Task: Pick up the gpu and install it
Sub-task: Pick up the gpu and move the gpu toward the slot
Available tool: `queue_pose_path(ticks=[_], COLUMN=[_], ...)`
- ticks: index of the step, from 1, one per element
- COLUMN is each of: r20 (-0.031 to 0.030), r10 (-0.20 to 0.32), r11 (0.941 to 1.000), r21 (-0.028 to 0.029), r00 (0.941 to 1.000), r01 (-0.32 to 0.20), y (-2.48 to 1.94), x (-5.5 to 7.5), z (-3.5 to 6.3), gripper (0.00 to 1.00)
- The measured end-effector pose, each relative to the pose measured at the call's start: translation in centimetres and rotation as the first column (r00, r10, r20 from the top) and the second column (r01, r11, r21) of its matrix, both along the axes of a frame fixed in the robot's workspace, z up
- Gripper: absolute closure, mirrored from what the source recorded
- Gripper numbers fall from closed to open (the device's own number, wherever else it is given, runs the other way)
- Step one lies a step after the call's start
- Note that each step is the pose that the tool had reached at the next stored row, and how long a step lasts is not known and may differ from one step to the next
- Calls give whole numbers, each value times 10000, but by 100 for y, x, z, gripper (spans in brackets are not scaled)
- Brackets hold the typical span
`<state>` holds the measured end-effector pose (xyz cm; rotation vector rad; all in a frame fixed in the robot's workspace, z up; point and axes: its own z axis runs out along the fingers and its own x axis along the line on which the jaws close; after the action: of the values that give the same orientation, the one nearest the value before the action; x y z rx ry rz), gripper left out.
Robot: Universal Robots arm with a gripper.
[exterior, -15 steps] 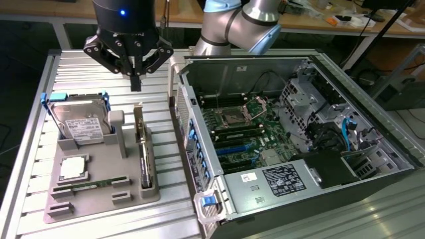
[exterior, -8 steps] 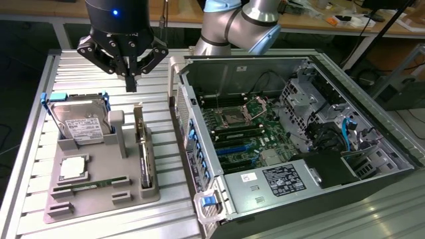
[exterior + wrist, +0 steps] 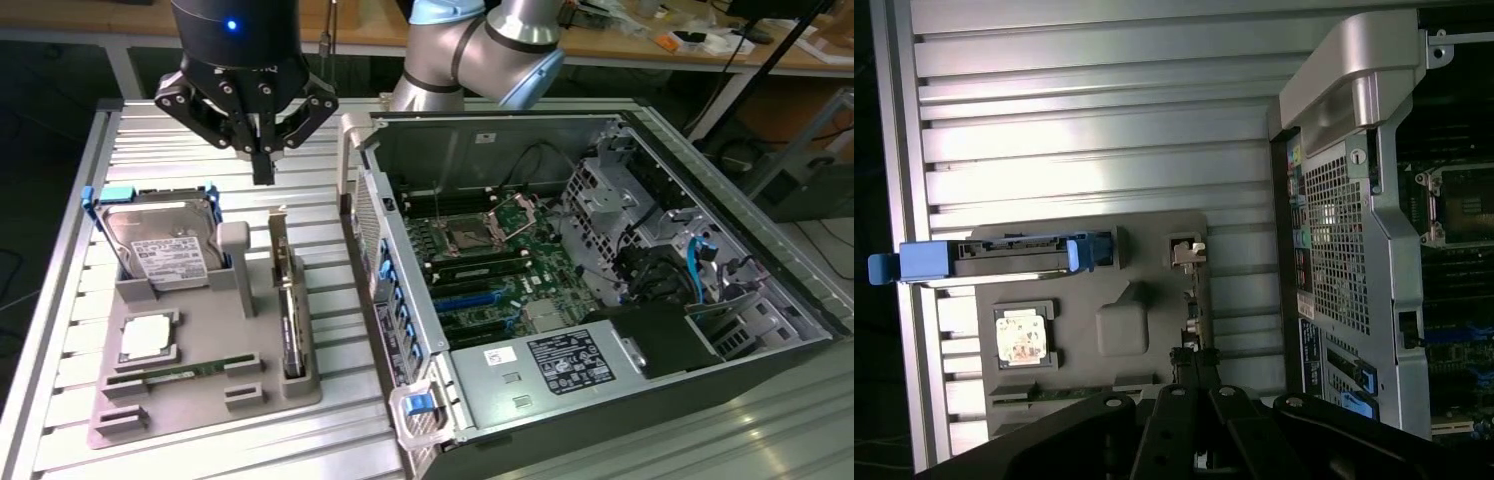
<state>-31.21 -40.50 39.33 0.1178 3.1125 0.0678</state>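
The gpu (image 3: pixel 286 300) stands on edge in a slot of the grey holder (image 3: pixel 267 390), a thin dark card with a metal bracket at its far end. My gripper (image 3: pixel 263 172) hangs high above the gpu, shut with nothing between its fingers. In the wrist view the gpu (image 3: pixel 1191 290) shows edge-on, with my gripper (image 3: pixel 1194 362) shut well above it.
An open computer case (image 3: pixel 400 300) with its motherboard (image 3: pixel 494 270) exposed lies to the exterior view's right of the holder. On the holder sit a hard drive (image 3: pixel 160 245) in a blue caddy, a processor (image 3: pixel 147 338) and a memory stick (image 3: pixel 174 375). A ribbed metal table (image 3: pixel 160 140) carries everything.
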Motion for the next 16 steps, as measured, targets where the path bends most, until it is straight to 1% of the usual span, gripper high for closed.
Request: queue_pose_path(ticks=[4,5,6,8,11,12,14,16], r20=[0,0,0,0,0,0,0,0], r10=[0,1,0,0,0,0,0,0], r11=[10000,10000,10000,10000,10000,10000,10000,10000], r21=[0,0,0,0,0,1,0,0], r00=[10000,10000,10000,10000,10000,10000,10000,10000], r01=[0,-1,0,0,0,0,0,0], y=[0,0,0,0,0,0,0,0], x=[0,0,0,0,0,0,0,0], z=[0,0,0,0,0,0,0,0], gripper=[89,89,83,83,64,64,52,52])
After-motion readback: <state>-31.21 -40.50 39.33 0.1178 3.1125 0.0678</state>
